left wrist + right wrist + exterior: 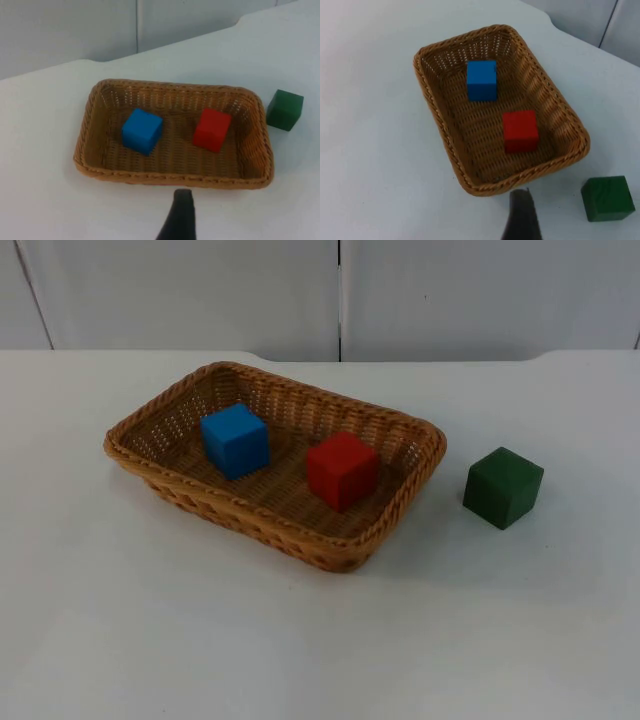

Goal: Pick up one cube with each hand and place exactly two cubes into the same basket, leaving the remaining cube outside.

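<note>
Top view, basket: woven basket [409, 430] is sitting left of centre on the white table [150, 640], long side running upper left to lower right.
Top view, cubes: blue cube [235, 440] is lying in the basket's left half, red cube [342, 470] in its right half, apart from each other; green cube [503, 487] is resting on the table right of centre, just beside the basket's right end, not touching.
Top view, backdrop: grey partition wall [450, 290] is running across the upper edge.
Left wrist view: left gripper [178, 220] is hanging above bare table near the basket's long side, w/ one black fingertip showing; can't tell if it's released or clenched. It's grasping nothing I can see.
Right wrist view: right gripper [521, 216] is hovering off the basket's short end, green cube just beside it; again can't tell released or clenched.
Progress, my read: two cubes are in, one is out, so the task is looking done; both arms seem to be moving.
Risk 1: right gripper dipping could be nudging the green cube against the basket, or grabbing it, which would make three inside.
Risk 2: left gripper dropping fwd could be catching the rim, tipping or sliding the basket & spilling a cube.
</note>
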### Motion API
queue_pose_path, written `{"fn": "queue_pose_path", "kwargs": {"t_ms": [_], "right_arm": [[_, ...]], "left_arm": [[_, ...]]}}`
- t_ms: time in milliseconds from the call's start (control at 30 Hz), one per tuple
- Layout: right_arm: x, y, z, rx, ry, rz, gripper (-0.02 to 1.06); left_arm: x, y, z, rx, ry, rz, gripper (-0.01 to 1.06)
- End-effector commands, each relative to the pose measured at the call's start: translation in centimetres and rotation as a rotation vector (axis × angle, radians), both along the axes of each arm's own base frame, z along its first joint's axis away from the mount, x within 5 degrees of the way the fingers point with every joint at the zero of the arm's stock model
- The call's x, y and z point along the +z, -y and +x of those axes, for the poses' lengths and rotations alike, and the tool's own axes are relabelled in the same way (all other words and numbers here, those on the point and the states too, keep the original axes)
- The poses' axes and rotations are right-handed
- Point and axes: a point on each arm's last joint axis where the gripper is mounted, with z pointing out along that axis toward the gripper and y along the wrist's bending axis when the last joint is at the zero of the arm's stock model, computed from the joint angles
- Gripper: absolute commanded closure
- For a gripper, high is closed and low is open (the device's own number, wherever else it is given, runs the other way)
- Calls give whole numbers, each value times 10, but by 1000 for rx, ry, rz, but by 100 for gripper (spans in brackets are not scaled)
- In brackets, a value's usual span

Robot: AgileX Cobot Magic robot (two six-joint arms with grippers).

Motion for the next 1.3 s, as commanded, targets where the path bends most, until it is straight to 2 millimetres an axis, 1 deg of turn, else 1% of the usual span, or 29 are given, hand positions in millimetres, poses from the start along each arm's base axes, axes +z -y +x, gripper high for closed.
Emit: {"fn": "queue_pose_path", "kwargs": {"t_ms": [0, 133, 167, 300, 333, 500, 533, 600, 667, 700, 833, 867, 933, 1067, 1100, 1267], "right_arm": [[1, 8, -9, -1, 20, 19, 49], [-1, 23, -29, -1, 42, 36, 49], [-1, 23, -29, -1, 42, 36, 49], [-2, 41, -51, -1, 79, 66, 49], [-2, 41, -51, -1, 79, 66, 49], [-1, 64, -79, -1, 139, 114, 49], [-1, 64, -79, -1, 139, 114, 49], [-1, 73, -91, -1, 170, 138, 49], [-2, 83, -104, -1, 204, 166, 49], [-2, 83, -104, -1, 204, 166, 49], [-7, 98, -122, -1, 239, 194, 49], [-7, 98, -122, -1, 239, 194, 49], [-10, 104, -130, -2, 238, 190, 49], [-16, 116, -144, -4, 225, 178, 49], [-16, 116, -144, -4, 225, 178, 49], [-18, 130, -161, -6, 247, 192, 49]], "left_arm": [[-2, 0, -11, -17, -1, 8, 33], [3, -1, -31, -28, 19, 6, 33], [3, -1, -31, -28, 19, 6, 33], [8, -4, -49, 0, 62, -1, 33], [8, -4, -49, 0, 62, -1, 33], [12, -8, -76, 6, 114, -4, 33], [12, -8, -76, 6, 114, -4, 33], [7, -10, -83, 29, 122, 6, 33], [-4, -14, -94, 75, 122, -2, 33], [-4, -14, -94, 75, 122, -2, 33], [-21, -18, -109, 105, 115, -15, 33], [-21, -18, -109, 105, 115, -15, 33], [-25, -19, -117, 106, 124, 6, 33], [-29, -27, -130, 171, 147, 33, 33], [-29, -27, -130, 171, 147, 33, 33], [-34, -33, -143, 219, 174, 47, 33]]}}
